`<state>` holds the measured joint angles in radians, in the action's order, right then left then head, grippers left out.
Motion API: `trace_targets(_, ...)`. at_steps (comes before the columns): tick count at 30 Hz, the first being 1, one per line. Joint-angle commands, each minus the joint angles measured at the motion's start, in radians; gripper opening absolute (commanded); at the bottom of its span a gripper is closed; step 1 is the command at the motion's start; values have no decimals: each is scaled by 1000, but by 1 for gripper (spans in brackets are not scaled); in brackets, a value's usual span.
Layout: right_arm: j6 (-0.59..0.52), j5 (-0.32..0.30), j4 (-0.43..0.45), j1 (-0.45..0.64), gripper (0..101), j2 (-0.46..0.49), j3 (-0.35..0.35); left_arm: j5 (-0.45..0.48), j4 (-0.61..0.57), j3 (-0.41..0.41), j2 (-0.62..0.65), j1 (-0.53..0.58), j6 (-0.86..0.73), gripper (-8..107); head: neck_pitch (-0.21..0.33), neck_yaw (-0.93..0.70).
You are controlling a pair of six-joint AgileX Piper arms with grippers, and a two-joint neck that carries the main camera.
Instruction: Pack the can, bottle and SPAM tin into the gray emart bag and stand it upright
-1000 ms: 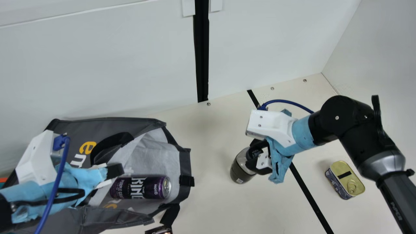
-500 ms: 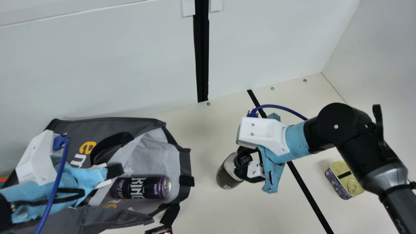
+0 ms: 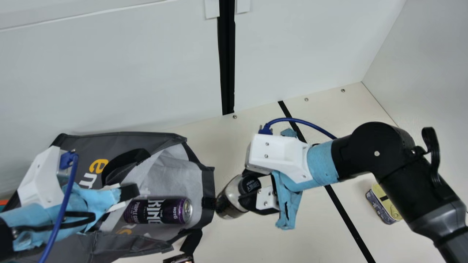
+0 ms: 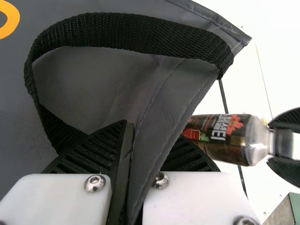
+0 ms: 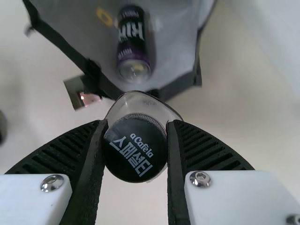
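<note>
The bottle [image 3: 230,197] is grasped by its cap and neck in the right end effector [image 5: 136,136] and is held tilted, base foremost, just beside the open mouth of the gray bag [image 3: 113,146]. A filled bottle of this kind is judged fairly heavy, smooth and apt to swing about so high a hold; a firm pinch below the cap would suit it. The bag, soft and easily folded, is best taken by its rim, where a panel is clenched in the left end effector [image 4: 149,140].
</note>
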<state>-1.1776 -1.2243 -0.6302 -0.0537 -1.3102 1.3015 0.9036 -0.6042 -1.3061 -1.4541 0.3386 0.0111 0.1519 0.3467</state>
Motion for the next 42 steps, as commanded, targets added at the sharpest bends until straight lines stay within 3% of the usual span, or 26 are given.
trace_targets(1, 28, 4, -6, -22, 0, 5, 20, 0, 0, 0, 0, 0, 0, -8, 23, 2)
trace_targets(17, 108, 4, -127, -73, 0, 12, 142, 0, 0, 0, 0, 0, 0, -8, 23, 2)
trace_targets(42, 12, 4, -300, -24, 0, -71, 144, 0, 0, 0, 0, 0, 0, -8, 23, 2)
